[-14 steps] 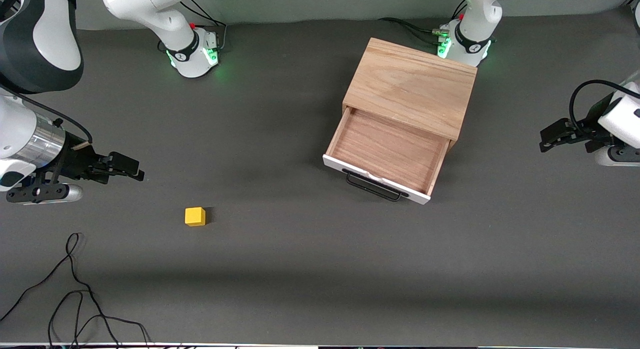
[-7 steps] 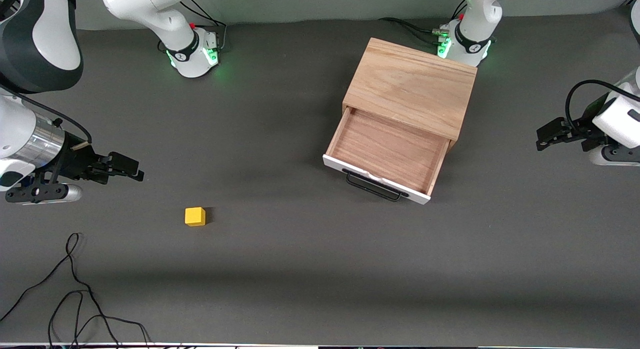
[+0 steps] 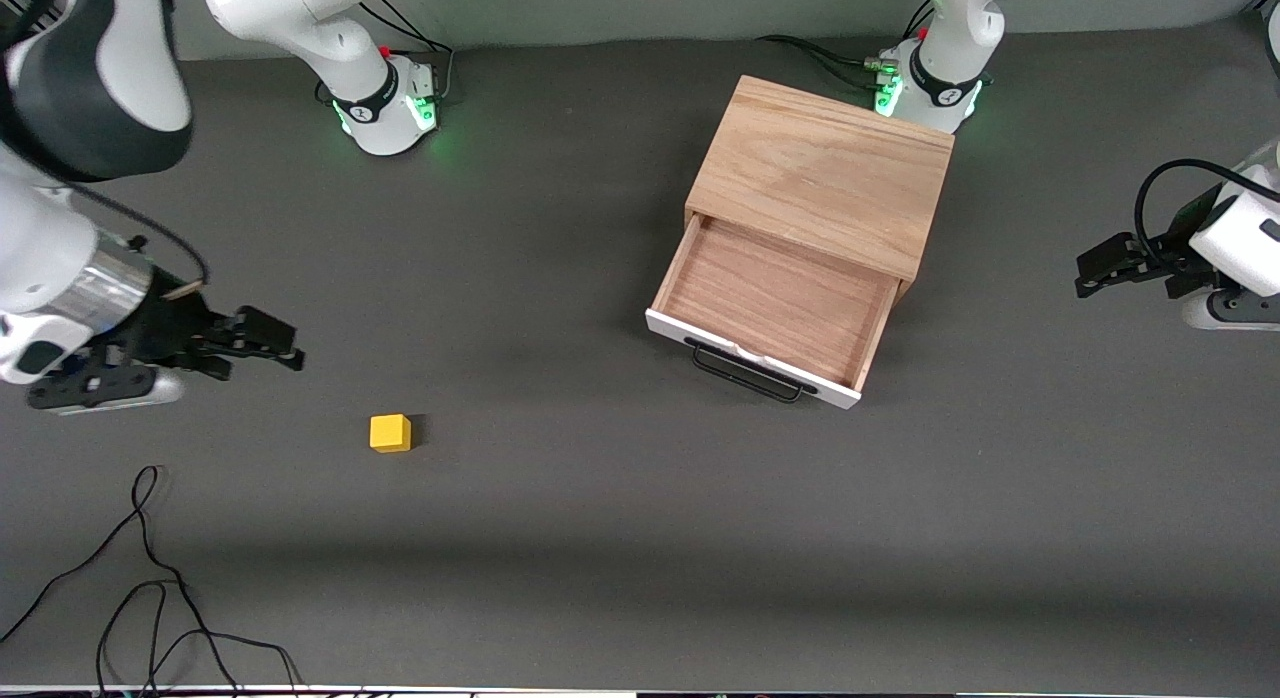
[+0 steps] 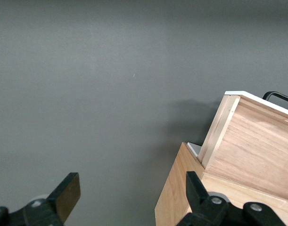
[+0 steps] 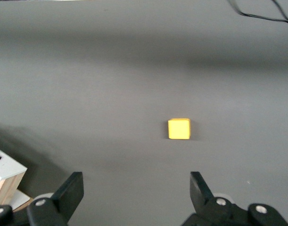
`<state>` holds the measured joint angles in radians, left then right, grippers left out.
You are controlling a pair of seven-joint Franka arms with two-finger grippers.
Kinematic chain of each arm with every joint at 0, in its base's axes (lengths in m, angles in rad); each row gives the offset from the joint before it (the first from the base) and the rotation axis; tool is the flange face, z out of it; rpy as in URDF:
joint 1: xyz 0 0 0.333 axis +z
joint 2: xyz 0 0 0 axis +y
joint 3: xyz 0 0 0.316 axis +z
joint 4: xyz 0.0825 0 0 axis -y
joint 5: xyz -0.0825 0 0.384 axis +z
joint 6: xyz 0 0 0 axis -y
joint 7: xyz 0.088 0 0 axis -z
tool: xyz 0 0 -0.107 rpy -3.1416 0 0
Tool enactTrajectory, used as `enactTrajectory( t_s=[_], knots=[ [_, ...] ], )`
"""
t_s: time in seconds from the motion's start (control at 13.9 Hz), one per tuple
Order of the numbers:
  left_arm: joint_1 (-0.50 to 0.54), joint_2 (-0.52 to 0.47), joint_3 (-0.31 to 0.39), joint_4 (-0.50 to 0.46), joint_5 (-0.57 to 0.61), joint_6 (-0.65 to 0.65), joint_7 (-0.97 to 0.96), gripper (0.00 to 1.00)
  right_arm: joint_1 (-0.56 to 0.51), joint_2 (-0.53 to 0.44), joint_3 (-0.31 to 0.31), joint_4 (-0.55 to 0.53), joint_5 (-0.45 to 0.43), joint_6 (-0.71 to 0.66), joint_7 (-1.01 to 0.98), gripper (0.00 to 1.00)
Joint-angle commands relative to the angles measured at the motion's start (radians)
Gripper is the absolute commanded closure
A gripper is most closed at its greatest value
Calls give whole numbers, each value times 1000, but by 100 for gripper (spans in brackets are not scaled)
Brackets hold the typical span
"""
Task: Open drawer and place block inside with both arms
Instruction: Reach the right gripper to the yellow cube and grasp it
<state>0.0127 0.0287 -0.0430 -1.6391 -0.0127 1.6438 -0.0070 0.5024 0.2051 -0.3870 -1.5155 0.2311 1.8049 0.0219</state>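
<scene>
- Dark grey bench (image 3: 600, 538) carries a light oak cabinet (image 3: 825, 173) up by the edge where the arm bases stand, toward the left arm's end; its drawer (image 3: 775, 308) is already pulled out and lies empty.
- Block (image 3: 390, 433), the small yellow cube, sits on bare bench toward the right arm's end, well apart from the drawer and nearer the front camera's edge than it.
- Right claw (image 3: 285, 346) hangs over the bench near the block, fingers spread wide with nothing in them; if it drops off-centre, one finger could clip the cube and skid it away.
- Loose black cable (image 3: 150, 578) lies at the corner near the block; a low sweep of the arm might snag it.
- Left claw (image 3: 1085, 278) waits at its end of the bench, fingers apart and empty; a carry across could bump the drawer's white front (image 3: 750, 363) and push it shut.
</scene>
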Motion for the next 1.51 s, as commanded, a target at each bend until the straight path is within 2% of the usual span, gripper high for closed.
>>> enactTrajectory(
  t_s=[0.0,0.14,0.29,0.36,0.5,0.86,1.15,1.29,1.44],
  knots=[
    [7,-21,-2,-7,-1,-9,5,0,27,53,0,70,11,-1,103,0],
    [7,-21,-3,-7,0,-6,12,0,74,74,22,66,1,-4,148,0],
    [7,-24,-2,-7,-1,-7,13,0,76,112,17,46,-7,-13,135,0],
    [7,-24,-2,-7,-1,-7,15,0,68,132,14,29,-12,-13,130,0],
    [7,-26,-2,-7,-1,-9,13,0,56,178,8,14,-91,-1,121,0],
    [-3,-24,-3,-7,-1,-13,12,0,-10,220,4,-14,-101,45,52,0],
    [1,-24,-5,-7,-1,-10,10,0,-41,217,-10,-139,-98,117,35,0],
    [1,-23,-5,-7,-1,-7,12,0,-42,221,-9,-231,-81,225,41,0],
    [0,-21,-5,-10,-1,-1,10,0,-35,238,-9,-316,-27,357,36,0]
  ],
)
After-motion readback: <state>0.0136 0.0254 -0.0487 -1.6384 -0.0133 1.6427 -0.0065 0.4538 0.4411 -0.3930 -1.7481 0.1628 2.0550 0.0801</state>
